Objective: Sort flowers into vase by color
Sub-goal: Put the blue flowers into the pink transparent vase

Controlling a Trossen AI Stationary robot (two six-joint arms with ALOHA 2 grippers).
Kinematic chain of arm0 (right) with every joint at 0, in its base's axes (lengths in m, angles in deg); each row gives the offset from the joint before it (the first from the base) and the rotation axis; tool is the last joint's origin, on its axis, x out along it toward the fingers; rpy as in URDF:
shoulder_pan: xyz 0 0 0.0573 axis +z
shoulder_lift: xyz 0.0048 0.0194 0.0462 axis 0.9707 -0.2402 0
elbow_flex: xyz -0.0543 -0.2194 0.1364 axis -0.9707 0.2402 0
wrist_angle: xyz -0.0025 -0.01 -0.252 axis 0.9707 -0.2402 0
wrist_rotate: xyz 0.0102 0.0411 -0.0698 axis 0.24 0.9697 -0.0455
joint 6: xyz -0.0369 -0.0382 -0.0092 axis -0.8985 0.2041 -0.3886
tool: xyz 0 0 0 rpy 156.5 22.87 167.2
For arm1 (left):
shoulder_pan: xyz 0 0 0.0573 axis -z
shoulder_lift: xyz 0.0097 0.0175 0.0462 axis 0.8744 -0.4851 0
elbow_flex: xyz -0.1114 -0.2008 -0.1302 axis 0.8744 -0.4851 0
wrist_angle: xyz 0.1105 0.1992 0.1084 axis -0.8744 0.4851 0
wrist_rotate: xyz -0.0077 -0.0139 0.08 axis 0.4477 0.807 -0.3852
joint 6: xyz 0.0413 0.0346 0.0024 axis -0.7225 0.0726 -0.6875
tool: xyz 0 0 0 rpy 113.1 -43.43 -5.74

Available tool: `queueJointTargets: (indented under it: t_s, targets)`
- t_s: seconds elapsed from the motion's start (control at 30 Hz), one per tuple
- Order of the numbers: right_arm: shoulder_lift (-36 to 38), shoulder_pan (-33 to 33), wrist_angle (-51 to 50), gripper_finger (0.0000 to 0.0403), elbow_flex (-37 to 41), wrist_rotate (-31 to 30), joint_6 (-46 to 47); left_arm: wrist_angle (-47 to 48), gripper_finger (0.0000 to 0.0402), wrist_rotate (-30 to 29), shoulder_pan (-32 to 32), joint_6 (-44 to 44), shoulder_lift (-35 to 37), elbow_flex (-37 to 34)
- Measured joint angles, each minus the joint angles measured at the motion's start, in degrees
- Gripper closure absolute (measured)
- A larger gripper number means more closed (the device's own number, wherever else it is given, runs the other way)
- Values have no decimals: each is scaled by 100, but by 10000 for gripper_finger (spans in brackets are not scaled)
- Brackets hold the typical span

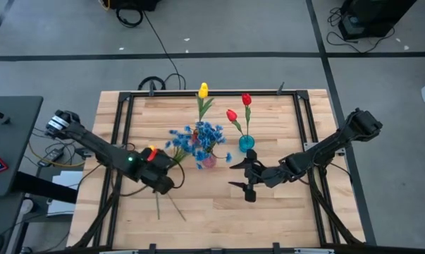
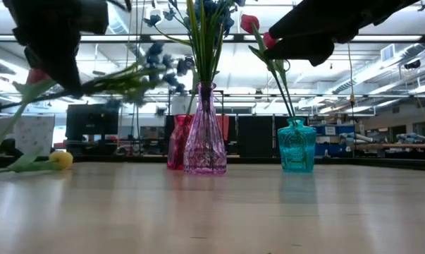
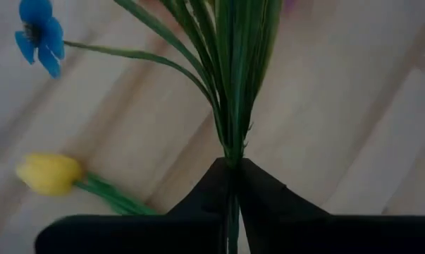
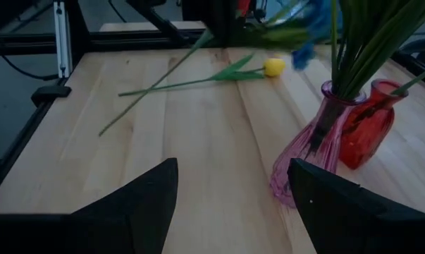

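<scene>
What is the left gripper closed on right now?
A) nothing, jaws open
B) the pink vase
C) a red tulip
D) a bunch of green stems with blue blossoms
D: in the left wrist view the left gripper has its fingers pinched on a bunch of green stems, with a blue blossom branching off it; a yellow tulip lies loose on the table.

A robotics lab is indicated: wooden surface point(image 1: 212, 212) framed in black aluminium rails point(image 1: 120, 141), taped grey floor point(image 1: 219, 55), cables point(image 1: 159, 42), ceiling strip lights point(image 2: 353, 92), monitors point(image 2: 92, 121) far behind.
</scene>
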Motion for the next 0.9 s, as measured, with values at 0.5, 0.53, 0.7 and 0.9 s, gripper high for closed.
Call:
queueJointTargets:
  t_s: [0.5,0.53,0.7,0.9]
  targets:
    - [27,7,91,123,0,14,55,841,373,-2829,248,50,1192,2]
    - [27,7,96,123,0,13,53,869,373,-3022,223,47,1229,2]
    - [27,6,175,123,0,-35,15,531,373,-4222,204,-568,1400,2]
    - [27,-45,185,123,0,-132,4,-1079,372,-4799,102,-2526,1478,2]
